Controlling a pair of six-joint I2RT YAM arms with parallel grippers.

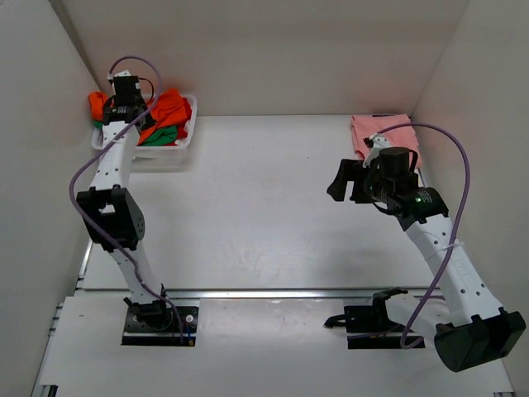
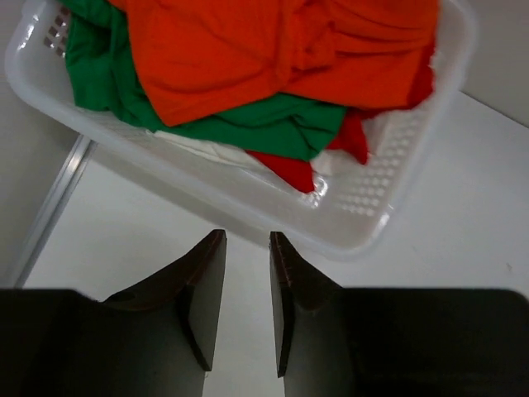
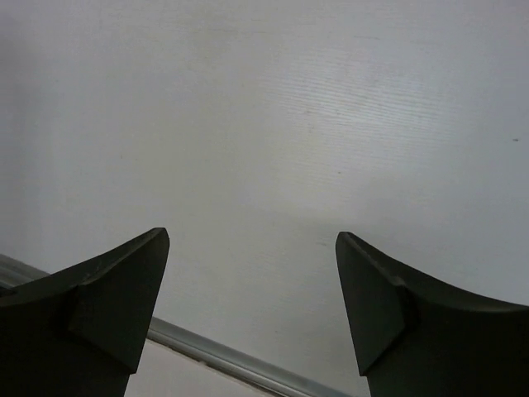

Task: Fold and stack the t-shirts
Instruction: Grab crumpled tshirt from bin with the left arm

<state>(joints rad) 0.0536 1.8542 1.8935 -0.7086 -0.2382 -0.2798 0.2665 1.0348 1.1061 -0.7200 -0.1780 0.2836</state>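
A bright orange t-shirt point(image 1: 169, 107) point(image 2: 273, 50) lies crumpled on top in the white basket point(image 1: 188, 142) point(image 2: 380, 207) at the back left. Under it are a green t-shirt point(image 1: 161, 135) point(image 2: 273, 124) and a red t-shirt point(image 2: 289, 169). My left gripper point(image 1: 131, 112) point(image 2: 248, 240) hovers at the basket's near rim, its jaws a narrow gap apart with nothing between them. The pale salmon pink t-shirt point(image 1: 382, 132) lies folded flat at the back right. My right gripper point(image 1: 345, 184) point(image 3: 252, 236) hangs wide open and empty over bare table, left of the pink shirt.
White walls close in the table on the left, back and right. A metal rail point(image 1: 264, 291) point(image 3: 231, 356) runs along the table's near edge, in front of the arm bases. Another rail point(image 2: 50, 207) runs along the left edge beside the basket.
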